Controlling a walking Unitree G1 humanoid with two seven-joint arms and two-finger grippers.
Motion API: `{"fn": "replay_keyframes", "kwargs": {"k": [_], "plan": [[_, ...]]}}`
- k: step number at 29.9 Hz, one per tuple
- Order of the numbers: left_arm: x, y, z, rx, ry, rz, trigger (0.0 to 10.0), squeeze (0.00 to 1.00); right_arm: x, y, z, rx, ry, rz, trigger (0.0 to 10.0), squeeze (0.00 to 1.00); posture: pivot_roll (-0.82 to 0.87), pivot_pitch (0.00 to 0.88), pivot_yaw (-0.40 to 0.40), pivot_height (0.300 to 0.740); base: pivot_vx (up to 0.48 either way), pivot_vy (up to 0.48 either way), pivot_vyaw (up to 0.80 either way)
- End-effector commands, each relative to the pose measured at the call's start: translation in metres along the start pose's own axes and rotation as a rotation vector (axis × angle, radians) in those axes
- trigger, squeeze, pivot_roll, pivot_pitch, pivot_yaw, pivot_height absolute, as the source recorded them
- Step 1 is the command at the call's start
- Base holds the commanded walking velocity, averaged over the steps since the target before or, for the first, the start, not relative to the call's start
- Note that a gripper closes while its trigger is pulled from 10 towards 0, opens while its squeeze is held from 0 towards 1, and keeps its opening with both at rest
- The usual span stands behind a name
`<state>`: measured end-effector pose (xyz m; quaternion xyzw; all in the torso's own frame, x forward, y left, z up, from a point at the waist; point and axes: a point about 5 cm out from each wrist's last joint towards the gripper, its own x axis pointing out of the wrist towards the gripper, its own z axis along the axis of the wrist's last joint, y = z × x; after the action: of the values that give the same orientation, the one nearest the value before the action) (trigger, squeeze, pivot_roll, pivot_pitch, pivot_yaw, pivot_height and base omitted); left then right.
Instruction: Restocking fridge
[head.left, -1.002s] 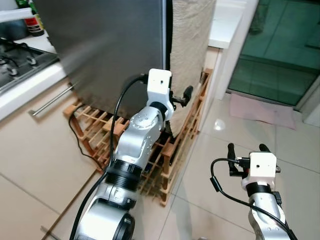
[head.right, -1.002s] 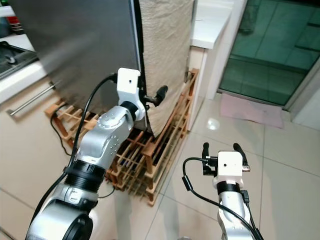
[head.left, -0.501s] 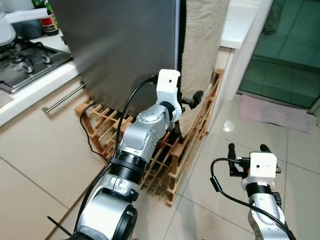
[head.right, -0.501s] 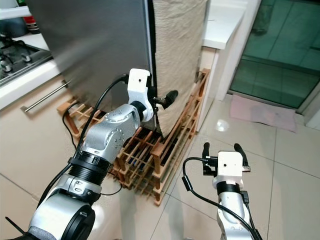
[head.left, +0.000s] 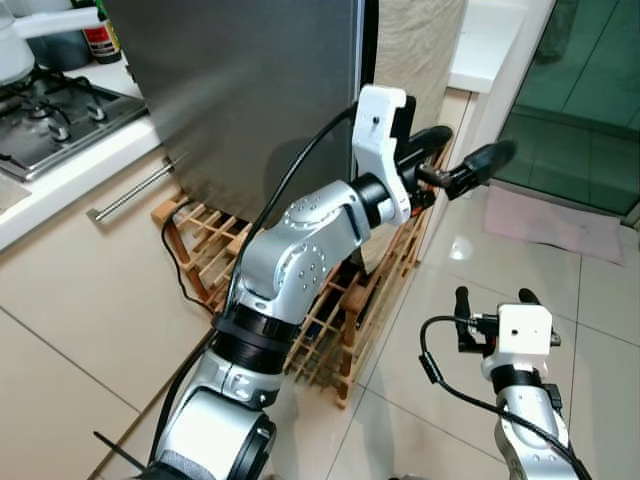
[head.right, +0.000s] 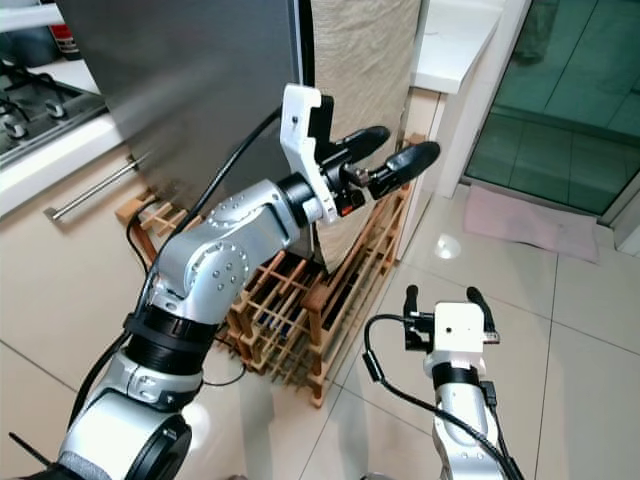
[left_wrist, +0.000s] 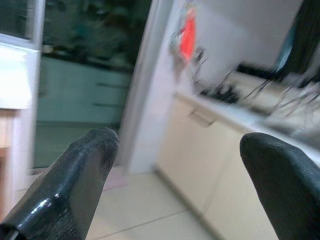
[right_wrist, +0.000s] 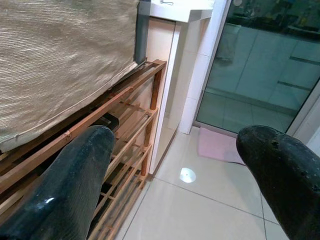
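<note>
The fridge (head.left: 250, 80) has a grey steel door, shut, and a beige cloth (head.left: 412, 40) hangs over its side. My left gripper (head.left: 462, 150) is raised in the air just right of the door's edge, fingers pointing toward the glass door. It is open and holds nothing; its wrist view is blurred, with both black fingers (left_wrist: 95, 150) wide apart. My right gripper (head.left: 495, 298) hovers low over the tiled floor, open and empty, facing the pink mat and glass door.
A wooden slatted rack (head.left: 345, 310) sits under the fridge, with a black cable (head.left: 185, 270) beside it. A counter with a stove (head.left: 50, 100) and a drawer handle (head.left: 130, 190) lies left. A glass door (head.left: 580, 90) and pink mat (head.left: 550, 220) are right.
My left gripper has swung up and to the right, away from the fridge door's edge, and now points out into the room. The right arm has stayed still.
</note>
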<state>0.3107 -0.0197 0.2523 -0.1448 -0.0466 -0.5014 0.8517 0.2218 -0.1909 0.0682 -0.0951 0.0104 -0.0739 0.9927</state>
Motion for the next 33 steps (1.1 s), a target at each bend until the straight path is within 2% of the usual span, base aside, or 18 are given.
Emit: {"fn": "replay_keyframes", "kwargs": {"k": [1,2,4,7,8,9,10,11,12,13,16,17,20,21,22,27,28,33], "plan": [[0.009,-0.007,-0.009,0.018,0.008,0.034,10.0,0.00,0.003,-0.001,0.000,-0.003,0.005,-0.008,10.0,0.09,-0.06,0.015,0.052,0.740,0.000,0.000,0.00],[0.009,-0.007,-0.009,0.018,0.008,0.034,10.0,0.00,0.003,-0.001,0.000,-0.003,0.005,-0.008,10.0,0.09,-0.06,0.015,0.052,0.740,0.000,0.000,0.00],[-0.005,0.012,-0.015,0.066,0.032,0.153,10.0,0.00,0.004,-0.001,0.000,-0.004,0.004,-0.009,10.0,0.09,-0.05,0.007,0.051,0.740,0.000,0.000,0.00],[-0.045,0.039,-0.018,0.104,0.024,0.339,10.0,0.00,0.010,-0.003,0.005,-0.001,-0.020,-0.018,10.0,0.09,-0.04,0.000,0.046,0.740,0.000,0.000,0.00],[-0.054,0.042,-0.018,0.103,0.019,0.362,10.0,0.00,0.011,-0.004,0.006,-0.001,-0.025,-0.019,10.0,0.09,-0.04,0.000,0.045,0.740,0.000,0.000,0.00],[-0.054,0.042,-0.018,0.103,0.019,0.362,10.0,0.00,0.011,-0.004,0.006,-0.001,-0.025,-0.019,10.0,0.09,-0.04,0.000,0.045,0.740,0.000,0.000,0.00],[-0.086,0.051,-0.017,0.149,0.015,0.451,10.0,0.00,0.013,-0.009,0.010,-0.006,-0.044,-0.037,10.0,0.09,-0.01,0.000,0.034,0.740,0.000,0.000,0.00],[-0.096,0.054,-0.016,0.171,0.017,0.483,10.0,0.00,0.013,-0.011,0.012,-0.008,-0.052,-0.044,10.0,0.09,-0.01,0.000,0.030,0.740,0.000,0.000,0.00],[-0.096,0.054,-0.016,0.171,0.017,0.483,10.0,0.00,0.013,-0.011,0.012,-0.008,-0.052,-0.044,10.0,0.09,-0.01,0.000,0.030,0.740,0.000,0.000,0.00],[-0.117,0.064,-0.018,0.213,0.015,0.584,10.0,0.00,0.013,-0.014,0.018,-0.014,-0.082,-0.053,10.0,0.09,0.00,0.000,0.024,0.740,0.000,0.000,0.00],[-0.145,0.078,-0.026,0.305,0.020,0.780,10.0,0.00,0.013,-0.015,0.023,-0.015,-0.117,-0.073,10.0,0.09,0.02,0.000,0.015,0.740,0.000,0.000,0.00],[-0.145,0.078,-0.026,0.305,0.020,0.780,10.0,0.00,0.013,-0.015,0.023,-0.015,-0.117,-0.073,10.0,0.09,0.02,0.000,0.015,0.740,0.000,0.000,0.00],[-0.185,0.093,-0.050,0.374,0.098,1.068,10.0,0.00,0.015,-0.015,0.021,0.008,-0.114,-0.099,10.0,0.09,0.02,0.000,0.011,0.740,0.324,-0.121,0.00],[-0.185,0.093,-0.050,0.374,0.098,1.068,10.0,0.00,0.015,-0.015,0.021,0.008,-0.114,-0.099,10.0,0.09,0.02,0.000,0.011,0.740,0.311,-0.364,0.00],[-0.194,0.094,-0.060,0.351,0.121,1.110,10.0,0.00,0.016,-0.015,0.020,0.019,-0.108,-0.111,10.0,0.09,0.02,0.000,0.007,0.740,0.000,0.000,0.00],[-0.194,0.074,-0.068,0.310,0.095,0.955,10.0,0.00,0.021,-0.021,0.023,0.037,-0.113,-0.137,10.0,0.09,0.02,0.000,-0.001,0.740,0.000,0.000,0.00],[-0.198,0.066,-0.062,0.279,0.070,0.902,10.0,0.00,0.019,-0.028,0.026,0.048,-0.125,-0.143,10.0,0.09,0.02,0.000,-0.007,0.740,0.000,0.000,0.00],[-0.217,0.056,-0.059,0.314,0.073,0.933,10.0,0.00,0.001,-0.034,0.025,0.057,-0.092,-0.094,10.0,0.09,0.02,0.000,-0.031,0.740,0.000,0.000,0.00]]}}
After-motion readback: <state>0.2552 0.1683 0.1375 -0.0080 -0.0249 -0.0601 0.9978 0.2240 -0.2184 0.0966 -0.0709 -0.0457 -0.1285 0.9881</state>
